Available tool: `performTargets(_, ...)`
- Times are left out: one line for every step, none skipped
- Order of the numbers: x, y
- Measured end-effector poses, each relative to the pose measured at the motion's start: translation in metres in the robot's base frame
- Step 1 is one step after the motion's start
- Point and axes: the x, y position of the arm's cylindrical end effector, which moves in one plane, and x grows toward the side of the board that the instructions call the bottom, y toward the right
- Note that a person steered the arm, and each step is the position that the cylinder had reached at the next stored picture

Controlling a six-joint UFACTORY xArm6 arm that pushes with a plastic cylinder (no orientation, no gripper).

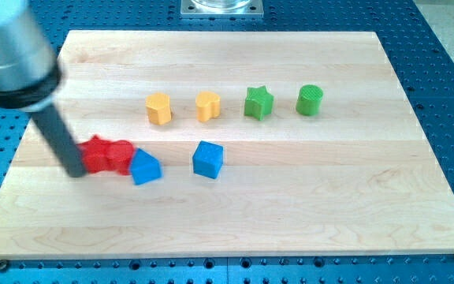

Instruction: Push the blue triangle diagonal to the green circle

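The blue triangle [145, 167] lies at the lower left of the wooden board [306, 205], touching the right side of two red blocks [106, 155]. The green circle [310, 100] stands at the upper right, far from the triangle. My tip [76, 172] rests on the board at the left edge of the red blocks, so the red blocks sit between it and the blue triangle. The rod slants up to the view's top left.
A blue cube [207, 159] lies right of the triangle. A yellow block [158, 109], a yellow heart-like block [207, 106] and a green star [258, 102] form a row left of the green circle. A perforated blue table surrounds the board.
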Motion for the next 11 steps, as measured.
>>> performTargets(0.006, 0.06)
performTargets(0.007, 0.042)
performTargets(0.02, 0.134)
performTargets(0.033, 0.253)
performTargets(0.037, 0.227)
performTargets(0.038, 0.293)
performTargets(0.051, 0.346)
performTargets(0.036, 0.345)
performTargets(0.027, 0.267)
performTargets(0.055, 0.111)
performTargets(0.017, -0.037)
